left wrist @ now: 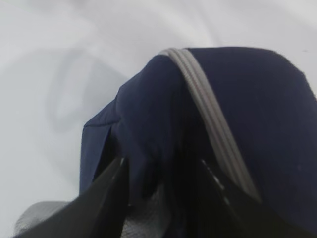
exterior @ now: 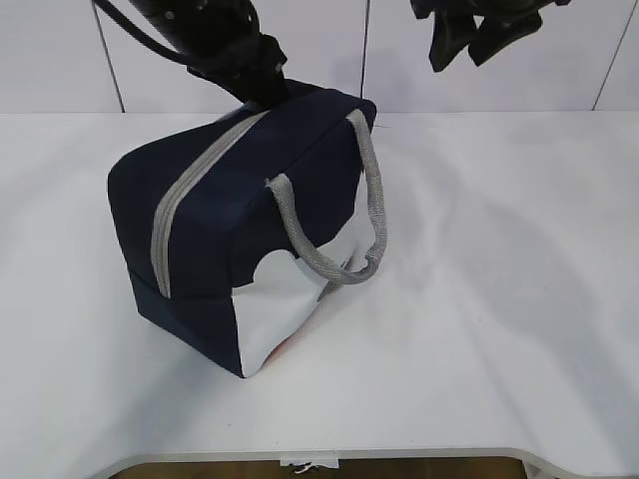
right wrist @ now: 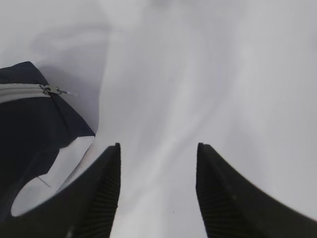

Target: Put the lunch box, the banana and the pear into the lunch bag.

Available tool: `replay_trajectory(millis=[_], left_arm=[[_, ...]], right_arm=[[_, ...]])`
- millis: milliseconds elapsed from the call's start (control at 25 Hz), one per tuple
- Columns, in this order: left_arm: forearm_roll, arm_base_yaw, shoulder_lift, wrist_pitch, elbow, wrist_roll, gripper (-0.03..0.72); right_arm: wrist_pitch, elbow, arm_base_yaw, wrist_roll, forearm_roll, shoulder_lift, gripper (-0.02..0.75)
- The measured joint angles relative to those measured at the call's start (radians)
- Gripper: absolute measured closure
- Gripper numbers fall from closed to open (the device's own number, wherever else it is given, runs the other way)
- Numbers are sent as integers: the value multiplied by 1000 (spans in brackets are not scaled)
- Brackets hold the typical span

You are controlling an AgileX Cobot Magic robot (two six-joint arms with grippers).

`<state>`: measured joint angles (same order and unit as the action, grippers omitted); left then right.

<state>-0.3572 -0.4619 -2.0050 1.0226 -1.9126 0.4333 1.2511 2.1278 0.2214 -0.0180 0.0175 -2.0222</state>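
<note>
The lunch bag (exterior: pixel 235 225) stands zipped shut on the white counter (exterior: pixel 499 299); no lunch box, banana or pear shows, so packing looks finished. The left pincer (left wrist: pixel 161 171) straddles the bag's far end, jaws parted around fabric. The right pincer (right wrist: pixel 157 168) hangs wide and empty. Next: retreat clear.

Bag (exterior: pixel 215 215): boxy navy fabric w/ white lower corner panel (exterior: pixel 285 304), stood upright on white table, one corner turned toward exterior cam. Grey zipper (exterior: pixel 185 190) run across top, shown closed; pull (right wrist: pixel 58 90) seen at one end in right wrist view. Grey webbing handle (exterior: pixel 344 215) draped down over front side. Box, banana, pear not visible.
</note>
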Motion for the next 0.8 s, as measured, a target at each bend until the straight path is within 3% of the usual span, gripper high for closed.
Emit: replay_trajectory(millis=[440, 800], left_arm=[[147, 0, 87, 204, 0, -36, 328], [176, 0, 142, 219, 0, -116, 347]], right_arm=[[2, -61, 0, 0, 34, 163, 356], [4, -313, 0, 0, 110, 356, 356]])
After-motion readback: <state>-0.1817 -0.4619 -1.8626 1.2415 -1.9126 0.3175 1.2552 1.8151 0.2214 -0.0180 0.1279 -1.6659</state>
